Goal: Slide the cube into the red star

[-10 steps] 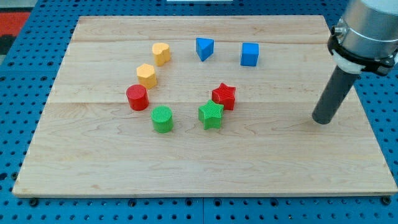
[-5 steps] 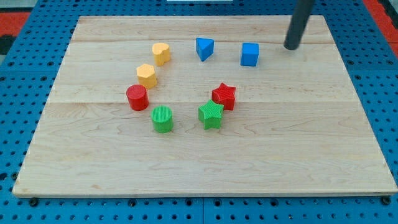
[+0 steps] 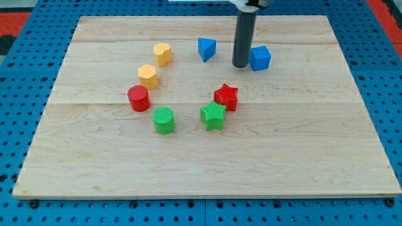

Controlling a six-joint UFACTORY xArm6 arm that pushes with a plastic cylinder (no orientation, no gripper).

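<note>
From my remote seat I see my tip [image 3: 240, 64] standing on the wooden board [image 3: 301, 144] near the view's top, just at the left of the blue cube [image 3: 260, 58] and touching it or very nearly so; I cannot tell which. The rod carries no pincer, so there is nothing spread or pressed together to report. The blue cube sits turned at an angle, one corner toward the view's bottom. The red star [image 3: 226, 96] lies below my tip and a little to the view's left, well apart from the cube. Touching the red star at its lower left is the green star [image 3: 213, 115]. To the view's left of my tip, near it, is a blue triangular block [image 3: 206, 48]. Farther left a yellow heart-shaped block [image 3: 162, 54] sits above a yellow block [image 3: 148, 76] whose shape I make out as roughly hexagonal. Below those are the red cylinder [image 3: 138, 98] and, to its lower right, the green cylinder [image 3: 164, 120]. Around the board I see a blue pegboard surface [image 3: 389, 113].
</note>
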